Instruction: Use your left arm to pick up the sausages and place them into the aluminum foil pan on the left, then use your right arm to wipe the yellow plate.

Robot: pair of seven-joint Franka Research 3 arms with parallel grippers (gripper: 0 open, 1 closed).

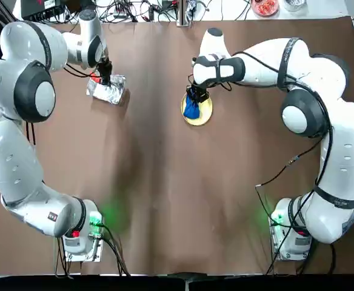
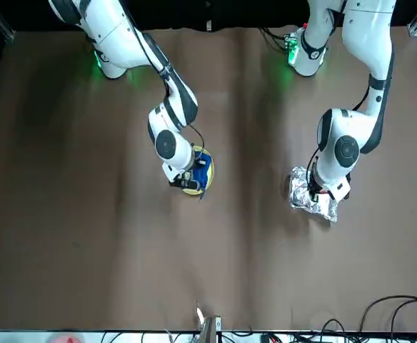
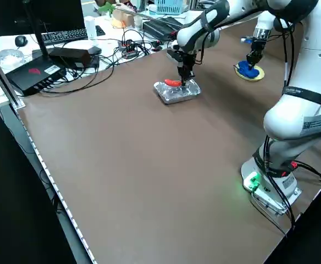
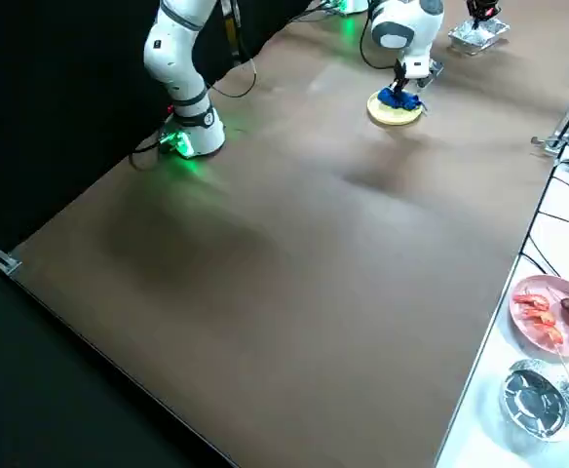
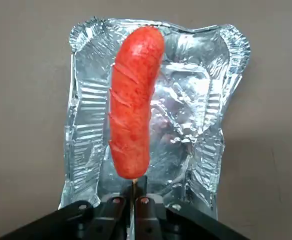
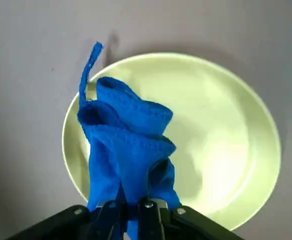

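My left gripper (image 5: 131, 202) is shut on the thin stick of the red-orange sausage (image 5: 133, 100), which hangs lengthwise over the crinkled aluminum foil pan (image 5: 191, 105). Whether it touches the foil I cannot tell. From overhead that gripper (image 1: 106, 78) is at the far left, right above the foil pan (image 1: 110, 92). My right gripper (image 6: 132, 206) is shut on a bunched blue cloth (image 6: 128, 145) that rests on the yellow plate (image 6: 221, 150). The yellow plate (image 1: 205, 115) lies at the table's far middle, partly covered by the blue cloth (image 1: 192, 109).
Brown table surface stretches between the arms' bases and the two objects. Beyond the far edge are cables. A side bench holds a pink plate of food (image 4: 550, 312) and a round foil dish (image 4: 536, 395).
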